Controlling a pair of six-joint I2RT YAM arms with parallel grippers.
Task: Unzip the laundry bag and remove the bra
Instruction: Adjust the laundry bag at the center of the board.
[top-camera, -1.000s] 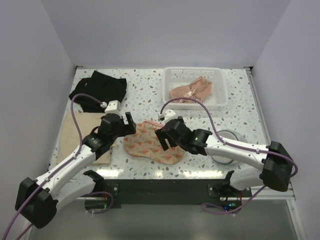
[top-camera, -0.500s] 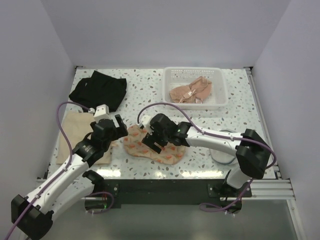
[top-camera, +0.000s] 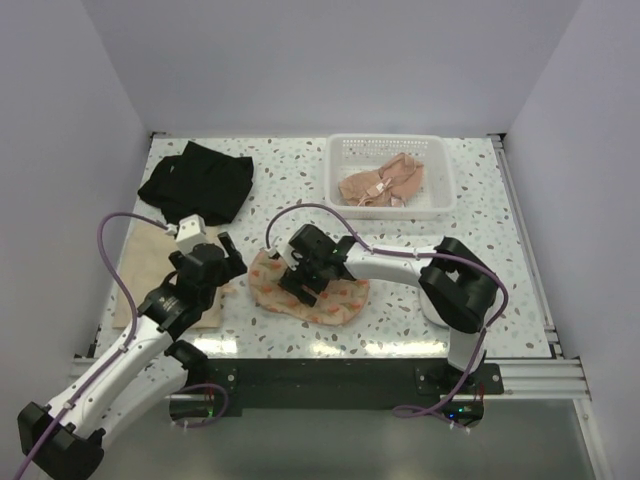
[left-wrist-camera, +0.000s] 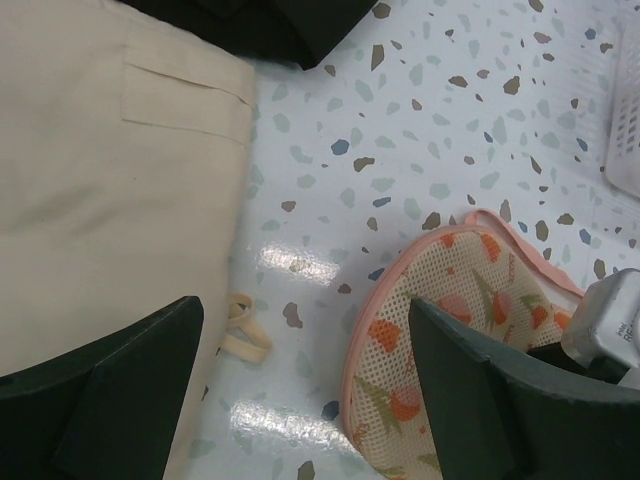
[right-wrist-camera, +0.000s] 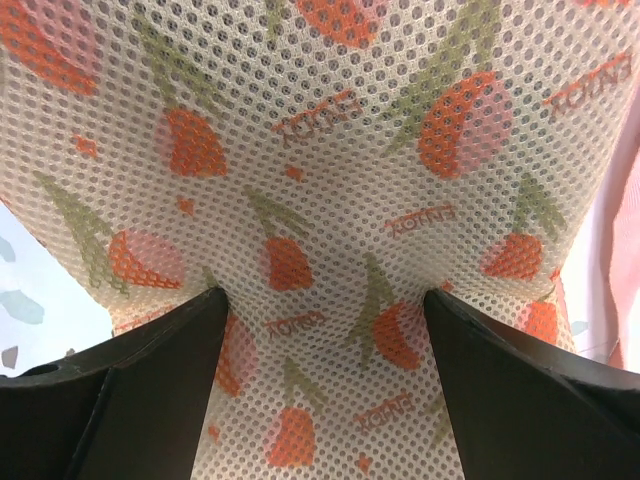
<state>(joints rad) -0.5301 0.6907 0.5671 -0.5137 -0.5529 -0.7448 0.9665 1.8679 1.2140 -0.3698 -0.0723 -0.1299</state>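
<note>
Your bag (top-camera: 340, 303) lies flat mid-table, beside the beige cloth (top-camera: 145, 260). Your right gripper (top-camera: 303, 283) presses on its mesh, jaws spread wide, gripping nothing. Your left gripper (top-camera: 222, 262) hovers just off its left edge, likewise released.

Lab: white-walled booth (top-camera: 330, 60), speckled table (top-camera: 290, 190)

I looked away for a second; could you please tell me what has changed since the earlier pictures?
The right claw swung left across the laundry bag and now rests open on its mesh. The left claw drew back left, away from the bag, open. Nothing was gripped. Bag, basket, black garment and beige cloth stayed put.
</note>
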